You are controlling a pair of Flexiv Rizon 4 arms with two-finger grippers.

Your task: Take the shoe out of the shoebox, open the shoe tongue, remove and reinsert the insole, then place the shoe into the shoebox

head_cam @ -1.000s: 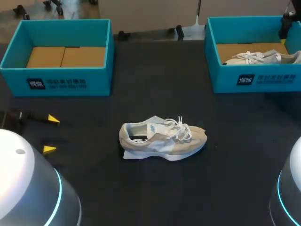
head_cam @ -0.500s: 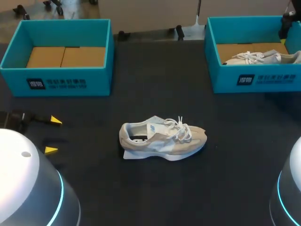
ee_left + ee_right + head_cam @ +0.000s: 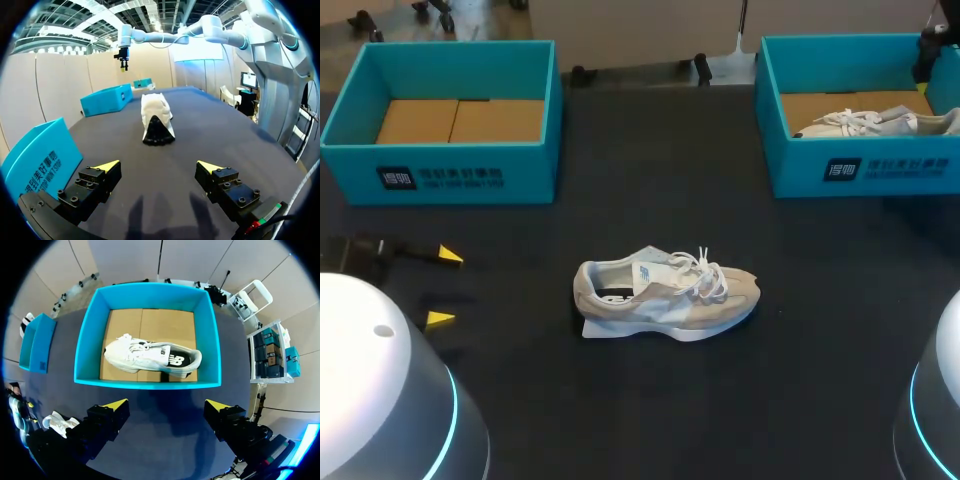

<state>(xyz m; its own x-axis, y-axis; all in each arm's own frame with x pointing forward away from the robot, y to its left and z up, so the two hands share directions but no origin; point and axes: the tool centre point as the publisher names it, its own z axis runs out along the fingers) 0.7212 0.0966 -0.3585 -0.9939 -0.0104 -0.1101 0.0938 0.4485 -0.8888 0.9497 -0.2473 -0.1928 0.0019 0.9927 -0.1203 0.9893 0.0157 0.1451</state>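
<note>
Shoe (image 3: 665, 297) lay at the centre of the head view, on the dark worktop (image 3: 650, 180), outside both boxes. Its toe pointed toward the right of the frame and its laces (image 3: 705, 272) sat loose over the tongue.

The left shoebox (image 3: 450, 178), at upper left, showed only its cardboard floor. The right shoebox (image 3: 860, 168), at upper right, held a second shoe (image 3: 875, 122).

The left fingers (image 3: 450, 254), at lower left, were spread wide and held nothing, well apart from the heel. In the left wrist view the shoe (image 3: 157, 120) stood ahead of these fingers (image 3: 107, 166), heel end toward them and roughly in line with the gap. The right fingers (image 3: 114, 405) were likewise spread and empty, above the right shoebox (image 3: 150, 292) and the second shoe (image 3: 152, 356).

Judged stage: the shoe was out of its box, with the tongue and insole work apparently not begun.

Hazards:
- A low approach by the left fingers could push the unbraced shoe across the worktop, since the right fingers were too far off to steady it.
- The loose laces could snag a fingertip and drag or tip the shoe.
- The right fingers, positioned over the second shoe, could engage the wrong item.
</note>
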